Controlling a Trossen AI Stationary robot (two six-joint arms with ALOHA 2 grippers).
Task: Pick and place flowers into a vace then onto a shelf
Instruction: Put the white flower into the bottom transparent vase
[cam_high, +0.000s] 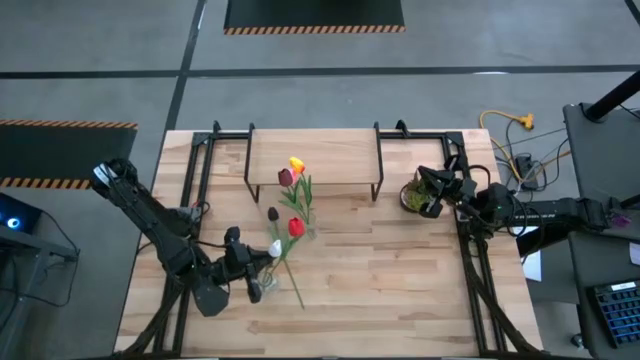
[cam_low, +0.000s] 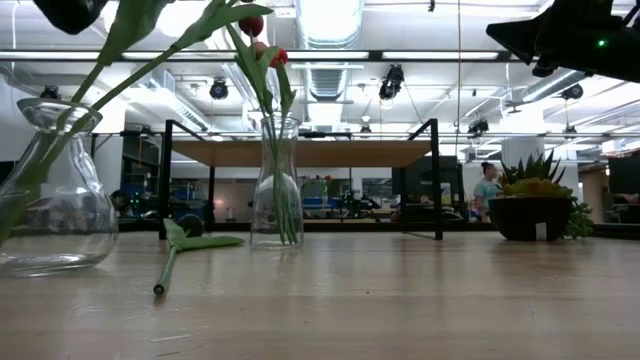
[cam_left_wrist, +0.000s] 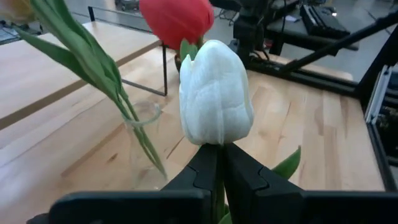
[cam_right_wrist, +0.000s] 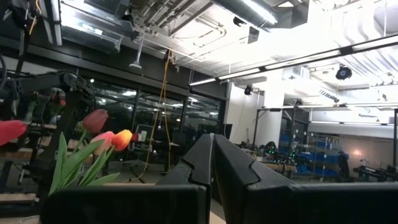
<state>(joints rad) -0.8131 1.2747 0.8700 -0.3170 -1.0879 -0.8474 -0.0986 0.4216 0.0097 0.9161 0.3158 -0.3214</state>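
Left wrist view: the left gripper (cam_left_wrist: 221, 177) is clamped on the thin green stem just under the white artificial tulip (cam_left_wrist: 215, 93) — well back from the table's front edge. Light, floppy; grip the stem, not the head. The right gripper (cam_right_wrist: 213, 165), pressed together, hovers near the right edge.

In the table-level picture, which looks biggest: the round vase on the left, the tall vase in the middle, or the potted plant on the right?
1. Round vase, though it is nearest the camera, which inflates it.
2. Tall vase.
3. Potted plant.
Their true sizes cannot be ranked from this view alone.
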